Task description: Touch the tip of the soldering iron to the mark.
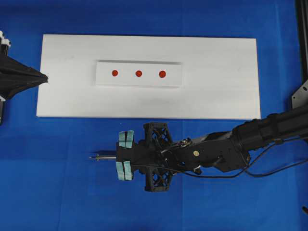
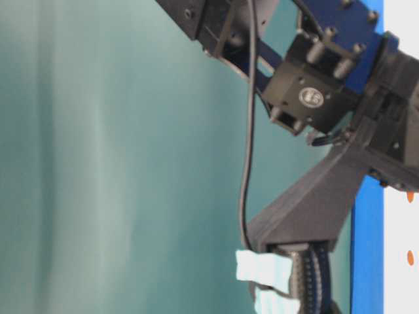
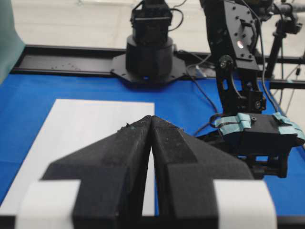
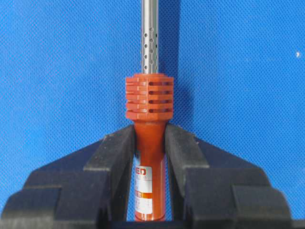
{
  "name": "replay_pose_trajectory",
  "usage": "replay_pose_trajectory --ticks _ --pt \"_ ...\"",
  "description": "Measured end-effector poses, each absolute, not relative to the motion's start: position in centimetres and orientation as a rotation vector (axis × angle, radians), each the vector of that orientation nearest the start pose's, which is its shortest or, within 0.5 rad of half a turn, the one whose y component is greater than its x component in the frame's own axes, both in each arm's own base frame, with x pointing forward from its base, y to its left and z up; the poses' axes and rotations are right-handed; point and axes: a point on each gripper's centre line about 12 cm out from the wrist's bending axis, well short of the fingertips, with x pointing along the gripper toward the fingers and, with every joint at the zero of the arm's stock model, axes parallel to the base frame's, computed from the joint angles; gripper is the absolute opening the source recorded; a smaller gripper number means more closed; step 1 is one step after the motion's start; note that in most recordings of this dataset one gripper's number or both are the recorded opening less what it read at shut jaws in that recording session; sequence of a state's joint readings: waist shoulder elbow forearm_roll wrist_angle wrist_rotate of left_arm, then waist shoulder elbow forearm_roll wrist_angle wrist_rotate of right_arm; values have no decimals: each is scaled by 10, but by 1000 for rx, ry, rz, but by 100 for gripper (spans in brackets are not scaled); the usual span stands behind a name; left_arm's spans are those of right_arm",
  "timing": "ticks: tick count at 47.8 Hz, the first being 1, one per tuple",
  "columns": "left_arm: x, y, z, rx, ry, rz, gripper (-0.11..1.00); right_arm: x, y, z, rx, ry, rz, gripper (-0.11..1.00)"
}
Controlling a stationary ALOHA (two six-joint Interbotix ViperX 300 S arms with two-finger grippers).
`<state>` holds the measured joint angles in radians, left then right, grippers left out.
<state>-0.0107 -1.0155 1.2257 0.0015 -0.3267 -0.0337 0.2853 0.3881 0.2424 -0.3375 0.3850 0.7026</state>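
1. Iron sits pinched tight in the right gripper, over blue cloth.
2. Left gripper is closed, holding nothing.
3. Marks lie at 12 o'clock; letting go of the iron and backing off is left.

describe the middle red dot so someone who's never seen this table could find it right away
On the blue cloth lies a large white board, and on its middle sits a smaller raised white strip. Three red dots run in a row along that strip. The one wanted is the middle red dot, the only one with a red dot on each side.
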Motion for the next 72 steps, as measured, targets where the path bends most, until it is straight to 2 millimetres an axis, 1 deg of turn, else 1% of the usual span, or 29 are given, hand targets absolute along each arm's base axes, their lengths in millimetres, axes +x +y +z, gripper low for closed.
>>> replay_pose_trajectory --ticks 8,9,11,14,22,24,25,26,29,32,38,42,49,53,57,65,72 --pt "187 -2 287 -34 -118 -11 2 460 120 107 153 985 -44 7" --pt "187 -2 287 -33 -118 -13 2 460 120 107 153 985 -44 9" --pt "187 -2 287 -33 -118 -13 2 460 119 107 149 986 -43 17" --pt "187 -2 287 -33 -118 -13 2 460 119 106 150 988 -43 32" --pt "187 -2 287 -33 -118 -13 2 460 119 106 151 988 -44 83" --pt "187 -2 287 -33 -118 -13 2 460 119 107 151 986 -44 91" --pt "187 -2 287 -33 -118 -13 2 459 120 107 151 986 -43 93" --pt "187 -2 287 -33 -116 -13 2 459 120 107 150 987 -44 94" --pt "187 -2 287 -33 -118 -13 2 460 119 107 154 987 -47 90" --pt "187 -2 287 -33 -118 -13 2 460 119 108 159 985 -48 91" --pt "187 -2 287 -34 -118 -13 2 458 119 121 157 977 -53 92" --pt "187 -2 287 -33 -118 -13 2 454 116 140 153 972 -67 92" --pt "187 -2 287 -33 -118 -13 2 446 111 182 149 963 -102 92" --pt "187 -2 288 -34 -119 -13 2 441 107 197 146 966 -121 92" --pt "187 -2 287 -34 -118 -13 2 437 105 203 141 977 -134 92" --pt "187 -2 288 -33 -119 -13 2 435 102 203 120 983 -143 92" --pt "187 -2 287 -44 -118 -14 2 438 88 206 99 979 -154 92"
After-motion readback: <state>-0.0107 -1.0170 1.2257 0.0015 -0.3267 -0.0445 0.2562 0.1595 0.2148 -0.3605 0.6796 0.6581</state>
